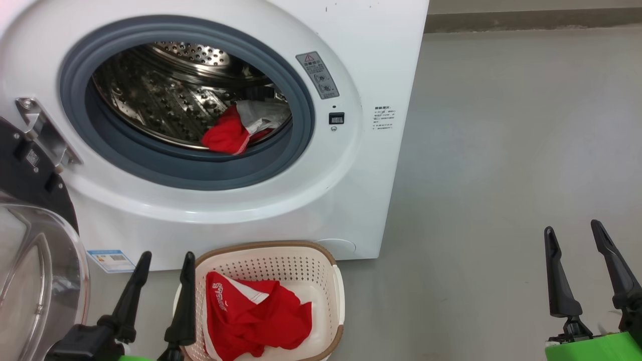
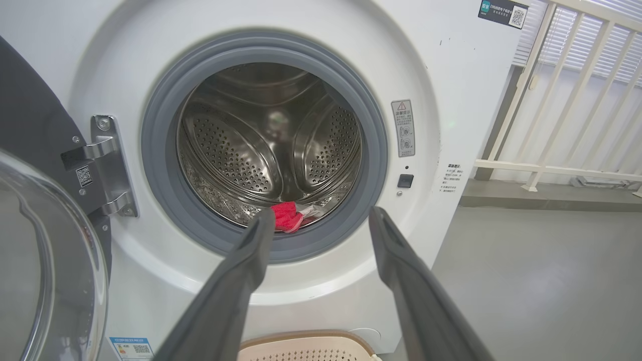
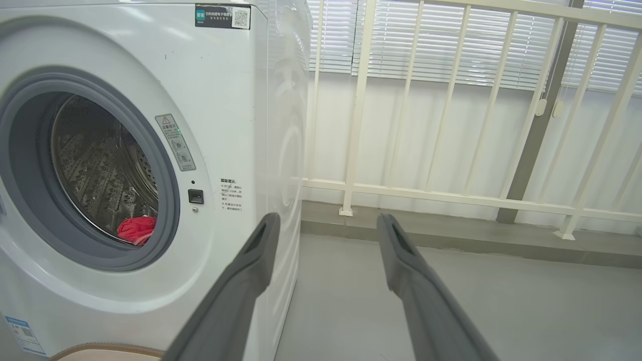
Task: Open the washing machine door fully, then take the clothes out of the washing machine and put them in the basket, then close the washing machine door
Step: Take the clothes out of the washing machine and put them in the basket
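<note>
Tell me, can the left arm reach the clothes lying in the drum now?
Probably yes. The washing machine door is swung aside, the left gripper is open, empty and aimed at the drum mouth, and the clothes lie near its front lip, uncovered.

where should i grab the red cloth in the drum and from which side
Grip the red cloth by its bunched front fold, which lies at the drum's lip by the grey rubber ring, low and right. Come straight in from the front: that lump sits nearest and raised, with the pale cloth behind it.
</note>
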Robot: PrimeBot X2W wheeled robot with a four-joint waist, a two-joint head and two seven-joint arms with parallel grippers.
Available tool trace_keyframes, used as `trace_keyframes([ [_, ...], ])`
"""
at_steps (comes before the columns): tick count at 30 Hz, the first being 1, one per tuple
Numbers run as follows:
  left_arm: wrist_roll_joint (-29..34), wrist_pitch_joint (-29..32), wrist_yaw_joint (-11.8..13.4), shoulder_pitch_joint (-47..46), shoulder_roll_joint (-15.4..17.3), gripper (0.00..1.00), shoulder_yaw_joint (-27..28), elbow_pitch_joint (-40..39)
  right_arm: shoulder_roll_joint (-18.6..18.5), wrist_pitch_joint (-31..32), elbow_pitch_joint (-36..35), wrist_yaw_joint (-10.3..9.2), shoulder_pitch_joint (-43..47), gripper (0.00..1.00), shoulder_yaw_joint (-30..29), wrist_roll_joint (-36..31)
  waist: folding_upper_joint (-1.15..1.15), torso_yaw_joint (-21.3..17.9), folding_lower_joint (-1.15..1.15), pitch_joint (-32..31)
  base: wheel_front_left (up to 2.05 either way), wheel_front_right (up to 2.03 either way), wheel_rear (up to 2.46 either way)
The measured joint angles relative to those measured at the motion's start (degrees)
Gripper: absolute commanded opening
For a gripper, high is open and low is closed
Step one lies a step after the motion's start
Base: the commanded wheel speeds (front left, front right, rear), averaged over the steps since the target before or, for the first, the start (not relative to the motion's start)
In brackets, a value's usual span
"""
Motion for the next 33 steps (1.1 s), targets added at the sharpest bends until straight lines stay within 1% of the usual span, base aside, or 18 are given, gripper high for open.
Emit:
trace_keyframes([
  [15,-0.48,-0.11,0.52,-0.06,0.13,1.0,-0.22,0.08,0.32,0.0,-0.12,0.0,-0.08,1.0,0.91,0.11,0.0,-0.14,0.0,1.4,0.0,0.0,0.0],
  [19,-1.02,-0.35,0.52,-1.04,-0.27,1.0,-0.51,0.87,0.24,0.0,-0.12,0.0,-0.43,1.0,1.44,0.13,0.0,-0.06,0.0,2.65,0.0,0.0,0.0],
  [27,-1.37,-0.45,0.49,-8.88,-1.1,1.0,-1.14,4.16,-1.7,0.0,-0.15,0.0,-4.34,1.0,1.49,0.9,0.0,0.39,0.0,6.82,0.0,0.0,0.0],
  [30,-1.37,-0.74,0.49,-12.21,-1.42,1.0,-1.49,6.39,-1.99,0.0,0.0,0.0,-6.03,1.0,1.56,3.78,0.0,0.63,0.0,8.69,0.0,0.0,0.0],
  [33,-1.37,-1.26,0.48,-15.55,-1.72,1.0,-1.47,8.66,-2.89,0.0,0.09,0.0,-8.14,1.0,1.72,4.48,0.0,0.74,0.0,10.69,0.0,0.0,0.0],
])
